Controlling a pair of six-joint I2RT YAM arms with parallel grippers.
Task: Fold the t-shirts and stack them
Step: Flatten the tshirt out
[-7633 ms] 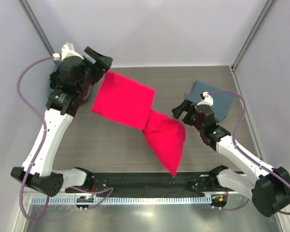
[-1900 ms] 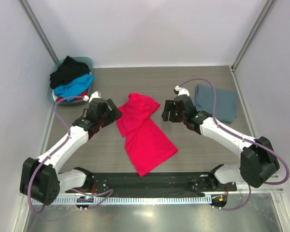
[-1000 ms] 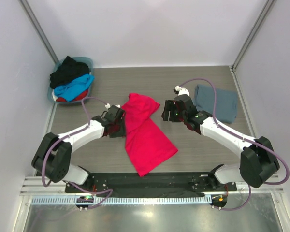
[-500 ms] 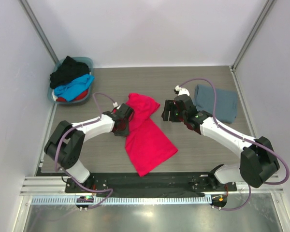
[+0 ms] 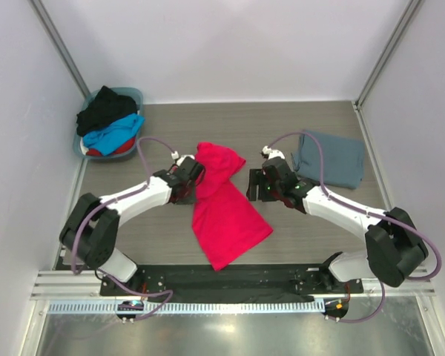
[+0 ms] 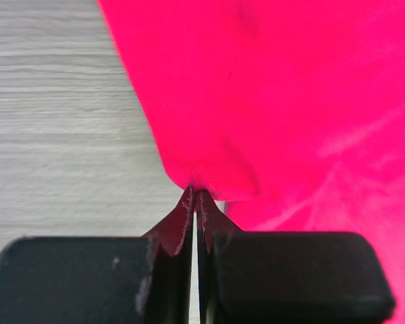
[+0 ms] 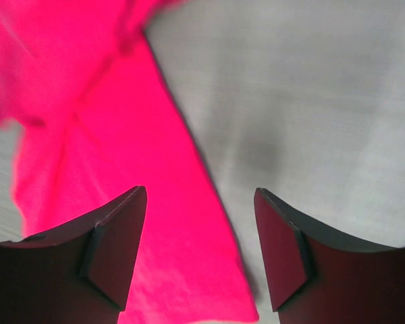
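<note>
Red-pink t-shirt point(image 5: 226, 211) is matt cloth; table point(image 5: 208, 122) perhaps wood-grained laminate.

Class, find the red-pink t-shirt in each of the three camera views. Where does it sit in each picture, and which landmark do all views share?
Top external: the red-pink t-shirt lies at the picture's centre.
Left wrist: it fills the upper right, its edge pinched in the left tool.
Right wrist: it covers the left side, by the open right tool.
Shared landmark: the grey wood-grain table.
</note>
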